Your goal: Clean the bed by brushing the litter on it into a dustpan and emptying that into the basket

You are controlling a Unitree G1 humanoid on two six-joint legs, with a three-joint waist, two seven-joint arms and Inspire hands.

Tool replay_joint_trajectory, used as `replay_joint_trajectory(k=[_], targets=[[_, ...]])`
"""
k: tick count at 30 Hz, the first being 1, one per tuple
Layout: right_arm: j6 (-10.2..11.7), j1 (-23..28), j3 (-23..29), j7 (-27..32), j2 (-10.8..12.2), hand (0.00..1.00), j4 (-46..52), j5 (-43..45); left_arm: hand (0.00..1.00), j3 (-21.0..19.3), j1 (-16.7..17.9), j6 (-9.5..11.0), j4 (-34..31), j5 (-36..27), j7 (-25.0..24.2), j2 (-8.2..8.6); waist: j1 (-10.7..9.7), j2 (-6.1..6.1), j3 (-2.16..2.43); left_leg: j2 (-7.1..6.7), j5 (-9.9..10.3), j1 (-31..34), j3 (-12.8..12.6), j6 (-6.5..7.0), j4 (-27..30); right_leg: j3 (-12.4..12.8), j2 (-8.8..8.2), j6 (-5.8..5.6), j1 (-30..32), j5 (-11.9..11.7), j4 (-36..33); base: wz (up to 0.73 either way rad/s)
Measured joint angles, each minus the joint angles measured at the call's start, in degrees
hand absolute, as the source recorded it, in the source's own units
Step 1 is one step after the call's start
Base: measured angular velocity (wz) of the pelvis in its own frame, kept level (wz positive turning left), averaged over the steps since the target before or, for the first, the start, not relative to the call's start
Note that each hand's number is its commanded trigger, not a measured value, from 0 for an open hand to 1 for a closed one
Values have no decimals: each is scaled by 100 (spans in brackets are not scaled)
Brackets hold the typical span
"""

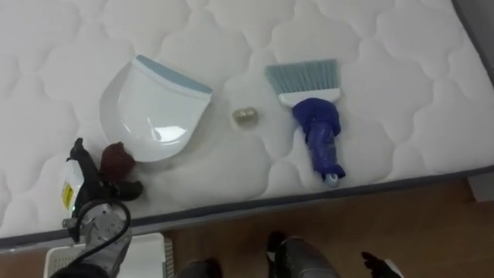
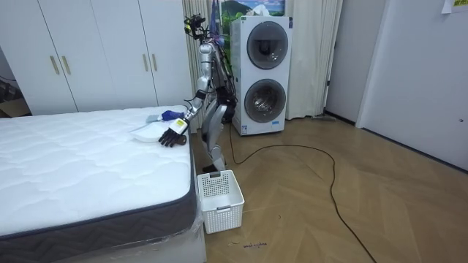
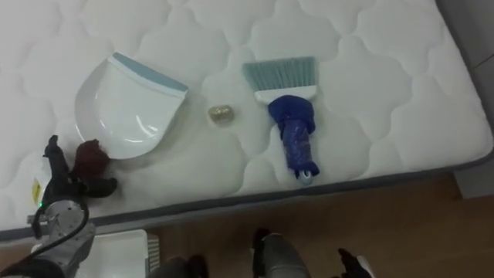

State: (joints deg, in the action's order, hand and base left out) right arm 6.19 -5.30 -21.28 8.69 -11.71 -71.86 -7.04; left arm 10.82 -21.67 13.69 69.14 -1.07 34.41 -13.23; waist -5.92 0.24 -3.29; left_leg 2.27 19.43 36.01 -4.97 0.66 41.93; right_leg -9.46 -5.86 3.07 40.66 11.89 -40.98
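Note:
A white dustpan (image 1: 154, 108) with a pale blue front edge lies on the white quilted mattress (image 1: 386, 93), its dark red handle (image 1: 117, 160) pointing to the bed's near edge. A small crumpled yellowish scrap (image 1: 245, 116) lies between the dustpan and a hand brush (image 1: 316, 116). The brush has pale bristles and a blue handle. My left hand (image 1: 86, 179) rests low at the left by the dustpan handle, fingers spread on either side of it and not closed round it. In the room view this hand (image 2: 173, 134) hangs open over the bed's edge.
I stand at the bed's long side, near its corner. A white slatted basket (image 2: 219, 197) sits on the wooden floor by my feet, beneath my left arm (image 1: 108, 251). Two stacked washing machines (image 2: 262, 73) stand behind me.

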Motion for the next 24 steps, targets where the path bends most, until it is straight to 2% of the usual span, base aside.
replay_joint_trajectory(k=[3, 7, 8, 11, 12, 16, 17, 20, 24], targets=[[-8, 37, -39, 16, -38, 0, 135, -6, 0, 28, 0, -19, 24, -289, -182, -2, 15, 12, 0, 10, 42, 21, 7, -32, 111, 7, -1, 31, 37, 63, -125, -1], [-71, 121, -109, 66, -81, 0, 311, 105, 0, 66, 1, -92, 40, -327, -384, -46, -13, 12, 5, -37, 101, 80, 14, -47, 198, 90, -19, 13, 143, 175, -318, 1], [-110, 122, -109, 67, -90, 0, 338, 108, 26, 71, -2, -108, 32, -330, -407, -46, -19, 7, 8, -88, 100, 124, 17, -47, 205, 127, -53, 12, 230, 196, -396, 0], [-260, 184, -121, 68, -91, 0, 434, 83, 74, 85, -28, -176, 25, -329, -420, -48, -40, 17, 14, -126, 115, 210, 15, -48, 295, 150, -102, 28, 353, 243, -549, 1], [-271, 217, -126, 73, -92, 0, 440, 80, 98, 82, -52, -237, 36, -328, -420, -60, -50, 17, 14, -124, 137, 232, 28, -50, 344, 149, -102, 35, 361, 264, -593, 0], [-420, 211, -197, 133, -106, 0, 446, 66, 100, 76, -148, -398, 99, -329, -356, -154, -114, 23, 18, -108, 173, 288, 40, -50, 431, 147, -92, 40, 393, 271, -637, 0], [-443, 208, -220, 133, -111, 0, 478, 66, 100, 77, -189, -422, 166, -329, -330, -279, -160, 28, 24, -101, 185, 351, 40, -56, 487, 146, -93, 41, 450, 270, -669, 0], [-522, 225, -237, 110, -124, 0, 517, 86, 100, 75, -307, -555, 179, -337, -330, -486, -182, 33, 27, -101, 192, 451, 34, -35, 587, 152, -102, 47, 549, 258, -738, 0], [-684, 231, -256, 37, -153, 0, 544, 105, 100, 94, -440, -807, 179, -335, -362, -603, -204, 36, 27, -115, 206, 523, 30, -14, 646, 138, -130, 30, 592, 252, -777, 1]])
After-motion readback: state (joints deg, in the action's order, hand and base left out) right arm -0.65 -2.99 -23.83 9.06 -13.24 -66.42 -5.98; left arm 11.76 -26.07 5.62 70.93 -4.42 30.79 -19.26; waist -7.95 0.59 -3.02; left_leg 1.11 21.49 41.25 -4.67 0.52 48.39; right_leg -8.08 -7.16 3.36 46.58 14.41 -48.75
